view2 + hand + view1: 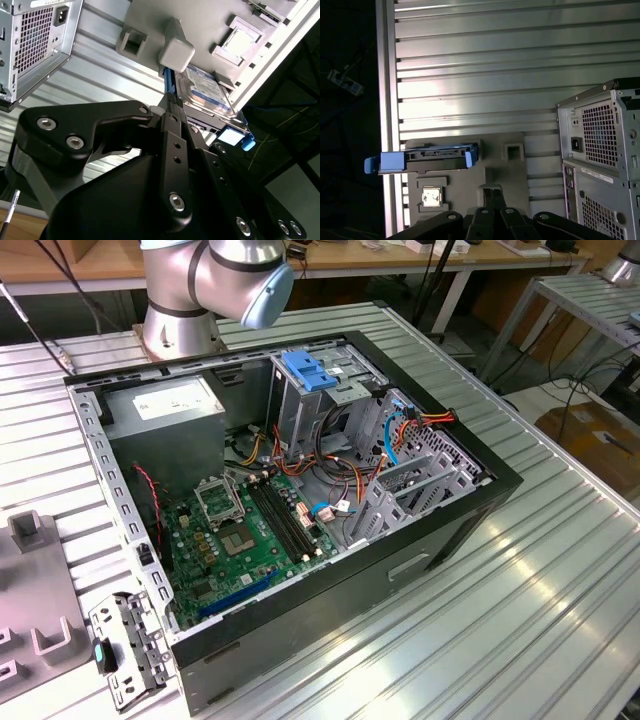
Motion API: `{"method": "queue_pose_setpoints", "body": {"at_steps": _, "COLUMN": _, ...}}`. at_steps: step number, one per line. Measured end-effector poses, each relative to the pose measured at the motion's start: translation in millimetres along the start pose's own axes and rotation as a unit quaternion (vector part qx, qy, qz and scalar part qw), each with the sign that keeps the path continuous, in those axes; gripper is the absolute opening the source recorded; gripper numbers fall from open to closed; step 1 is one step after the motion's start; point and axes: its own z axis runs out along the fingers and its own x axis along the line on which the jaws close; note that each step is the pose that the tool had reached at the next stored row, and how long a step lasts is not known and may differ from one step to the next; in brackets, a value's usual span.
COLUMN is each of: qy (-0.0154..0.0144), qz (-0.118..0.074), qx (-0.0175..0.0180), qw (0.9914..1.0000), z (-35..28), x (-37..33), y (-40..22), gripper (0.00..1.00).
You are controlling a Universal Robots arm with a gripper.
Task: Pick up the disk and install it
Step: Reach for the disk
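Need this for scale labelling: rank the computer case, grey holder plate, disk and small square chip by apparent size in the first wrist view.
1. The computer case and grey holder plate look alike; the case is partly out of view, so no ranking between them.
2. The disk, a narrow strip here.
3. The small square chip.

The disk (437, 156) is resting on a grey holder plate (507, 172) at the rim of the ribbed metal surface (480, 75), with its blue rail end jutting past that rim. A computer case (602, 160) is standing near the plate, showing its vented back. The pincer (492, 210) is hanging over the plate.
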Motion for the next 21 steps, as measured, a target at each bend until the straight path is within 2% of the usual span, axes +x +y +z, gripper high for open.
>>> {"method": "queue_pose_setpoints", "body": {"at_steps": 10, "qy": 0.0000, "qz": 0.000, "qx": 0.0000, "qw": 1.00000, "z": 1.7, "x": 35.6, "y": 2.1, "gripper": 0.11}}
{"method": "queue_pose_setpoints", "body": {"at_steps": 13, "qy": 0.0000, "qz": 0.000, "qx": 0.0000, "qw": 1.00000, "z": 2.0, "x": 42.5, "y": 2.3, "gripper": 0.11}}
{"method": "queue_pose_setpoints", "body": {"at_steps": 15, "qy": 0.0001, "qz": 0.000, "qx": 0.0000, "qw": 1.00000, "z": 3.5, "x": 68.3, "y": 2.0, "gripper": 0.11}}
{"method": "queue_pose_setpoints", "body": {"at_steps": 16, "qy": 0.0001, "qz": 0.000, "qx": 0.0000, "qw": 1.00000, "z": 4.5, "x": 87.3, "y": 1.6, "gripper": 0.11}}
{"method": "queue_pose_setpoints", "body": {"at_steps": 17, "qy": 0.0000, "qz": 0.000, "qx": 0.0000, "qw": 1.00000, "z": 5.0, "x": 97.5, "y": 1.7, "gripper": 0.11}}
{"method": "queue_pose_setpoints", "body": {"at_steps": 20, "qy": 0.0001, "qz": 0.000, "qx": 0.0000, "qw": 1.00000, "z": 5.5, "x": 106.2, "y": 2.6, "gripper": 0.11}}
{"method": "queue_pose_setpoints", "body": {"at_steps": 21, "qy": 0.0001, "qz": 0.000, "qx": 0.0000, "qw": 1.00000, "z": 5.5, "x": 106.4, "y": 2.7, "gripper": 0.11}}
